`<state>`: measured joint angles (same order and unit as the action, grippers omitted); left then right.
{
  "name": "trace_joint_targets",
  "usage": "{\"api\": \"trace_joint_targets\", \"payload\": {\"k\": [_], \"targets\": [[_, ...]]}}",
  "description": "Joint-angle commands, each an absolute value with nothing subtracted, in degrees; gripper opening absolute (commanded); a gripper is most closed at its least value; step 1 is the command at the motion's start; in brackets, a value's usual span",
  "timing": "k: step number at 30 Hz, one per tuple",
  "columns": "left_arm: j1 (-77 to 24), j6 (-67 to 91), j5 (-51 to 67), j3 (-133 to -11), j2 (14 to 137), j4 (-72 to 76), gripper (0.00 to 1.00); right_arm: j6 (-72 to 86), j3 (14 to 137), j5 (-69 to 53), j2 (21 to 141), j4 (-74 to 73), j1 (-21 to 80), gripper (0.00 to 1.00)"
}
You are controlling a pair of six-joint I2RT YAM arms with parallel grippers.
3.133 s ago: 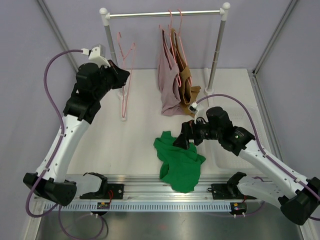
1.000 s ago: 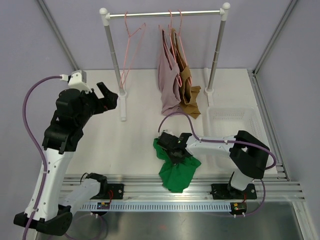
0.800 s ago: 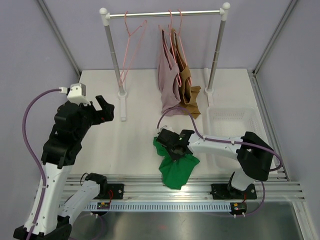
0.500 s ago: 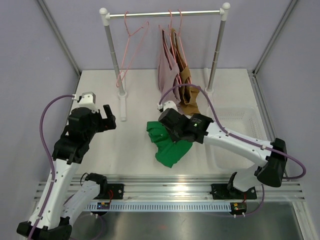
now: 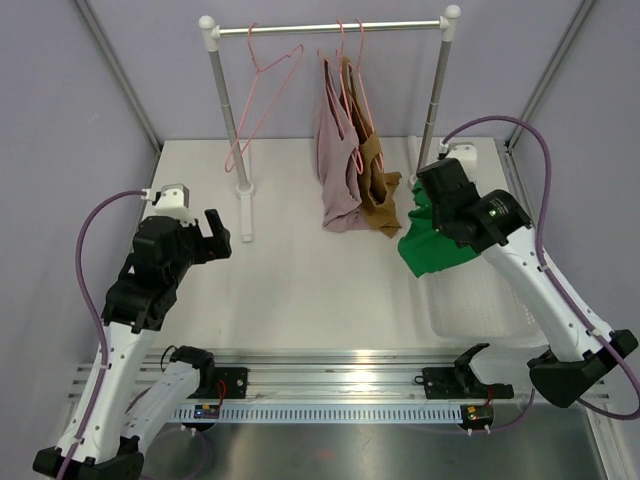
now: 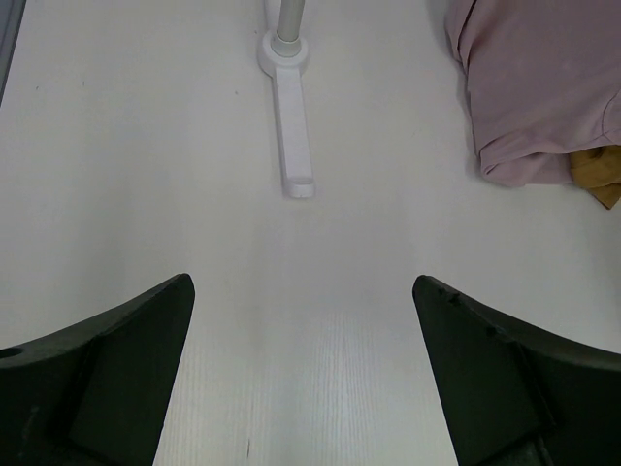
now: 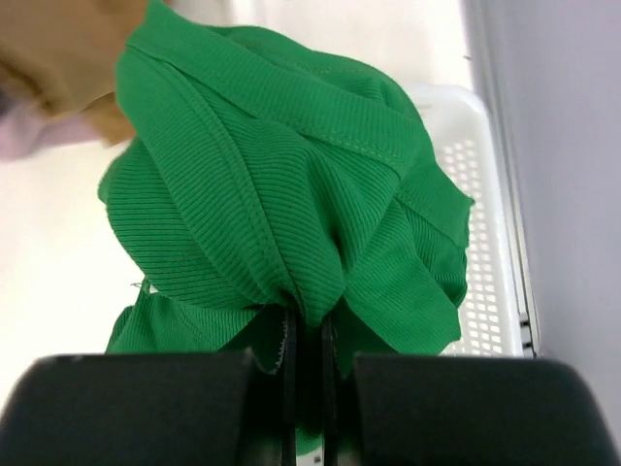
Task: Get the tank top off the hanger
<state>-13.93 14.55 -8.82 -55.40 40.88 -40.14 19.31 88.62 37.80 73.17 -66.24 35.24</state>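
Note:
A green tank top (image 5: 437, 246) hangs bunched from my right gripper (image 5: 432, 214), off any hanger, at the left edge of the white basket (image 5: 487, 297). In the right wrist view the jaws of that gripper (image 7: 309, 340) are shut on a fold of the green ribbed cloth (image 7: 262, 184). An empty pink hanger (image 5: 262, 92) hangs at the left end of the rail (image 5: 330, 28). My left gripper (image 5: 213, 232) stands open over the bare table, left of the rack's foot (image 5: 245, 212), with nothing between its fingers (image 6: 146, 340).
A pink top (image 5: 336, 165) and a brown top (image 5: 377, 180) hang on hangers in the middle of the rail, their hems on the table. The rack's left foot (image 6: 291, 136) and the pink hem (image 6: 534, 87) lie ahead of the left gripper. The basket (image 7: 485, 223) shows beneath the green cloth.
My right arm has lifted the green tank top off the front middle of the table and carried it right and back to the basket. The left arm has drawn down and toward the front.

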Motion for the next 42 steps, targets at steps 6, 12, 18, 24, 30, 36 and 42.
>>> {"api": "trace_joint_targets", "payload": {"k": [6, 12, 18, 24, 30, 36, 42], "targets": [[-14.06, 13.8, -6.68, -55.81, 40.34, -36.91, 0.99, 21.96, 76.83, 35.34, 74.96, -56.26, 19.0, 0.01], [-13.97, 14.68, -5.45, -56.42, 40.43, -37.09, 0.99, 23.46, 71.02, 36.56, 79.27, -51.68, 17.4, 0.48], [-13.98, 17.66, -2.47, -60.36, 41.22, -37.44, 0.99, 23.38, 74.17, 39.38, 77.97, -54.58, 17.4, 1.0], [-16.34, 24.6, 1.84, -67.65, 45.77, -34.73, 0.99, 19.44, 74.45, 28.96, 67.78, -50.64, 17.4, 0.99], [-26.09, 28.12, -3.43, -79.87, 55.62, -34.63, 0.99, 17.92, 69.09, 5.23, 54.24, -41.84, 17.4, 1.0], [-30.49, 29.71, -3.69, -91.92, 66.96, -30.85, 0.99, 23.46, 65.13, -1.75, 46.15, -39.9, 17.4, 0.99], [-32.96, 27.51, -7.11, -107.27, 82.14, -29.18, 0.99, 26.8, 62.14, -3.94, 41.49, -40.52, 17.49, 0.99]]}}
